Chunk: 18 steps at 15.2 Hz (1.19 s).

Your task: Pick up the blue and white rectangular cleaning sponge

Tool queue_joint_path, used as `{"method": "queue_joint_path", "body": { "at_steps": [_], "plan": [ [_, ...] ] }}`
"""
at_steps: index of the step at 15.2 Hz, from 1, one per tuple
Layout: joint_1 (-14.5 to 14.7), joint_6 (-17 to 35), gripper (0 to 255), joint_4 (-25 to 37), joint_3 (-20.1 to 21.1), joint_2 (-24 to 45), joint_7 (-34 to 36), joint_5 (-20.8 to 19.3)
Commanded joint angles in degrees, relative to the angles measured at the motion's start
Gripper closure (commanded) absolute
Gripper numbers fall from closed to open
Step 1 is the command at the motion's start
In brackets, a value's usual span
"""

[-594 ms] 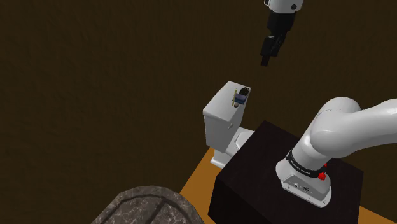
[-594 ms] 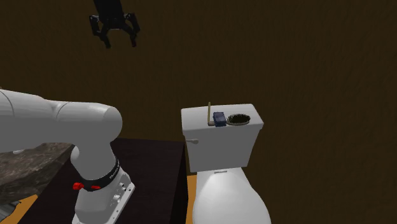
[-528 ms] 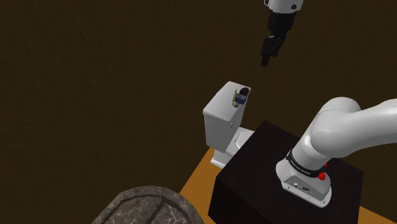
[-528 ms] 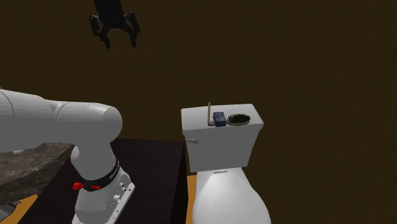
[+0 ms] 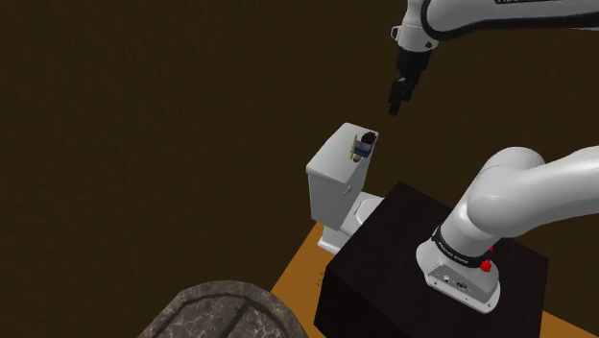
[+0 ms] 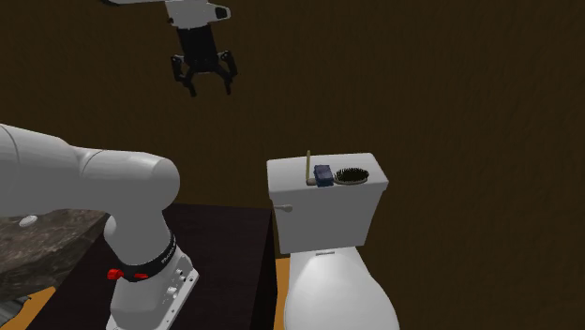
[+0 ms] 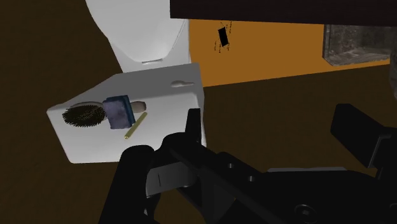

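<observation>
Sponge (image 6: 323,175) atop toilet tank (image 6: 328,216); gripper (image 6: 211,86) well above, downward, jaws apart.

Wall (image 5: 144,115): dark brown, finely textured, dimly and evenly lit, standing behind everything in both exterior views. Floor (image 5: 293,278): flat orange, with a small black rectangle and dark marks beside the toilet. Fixtures: one white toilet (image 6: 328,281), boxy tank toward the far wall and bowl on the near side; one grey, veined, stone-textured slab (image 5: 216,312) with a rounded edge at the shoulder view's lower left.
</observation>
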Motion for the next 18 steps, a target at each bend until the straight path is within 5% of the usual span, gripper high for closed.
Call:
{"method": "queue_joint_path", "body": {
  "at_steps": [1,11,18],
  "plan": [
    [-0.41,3.3,0,-1.16,-1.86,1.75,-1.8,-1.44],
    [-1.96,23.09,0,-4.22,-12.51,16.58,-10.85,-7.12],
    [-1.1,37.03,0,-1.24,-19.86,32.26,-19.17,-5.44]
  ]
}}
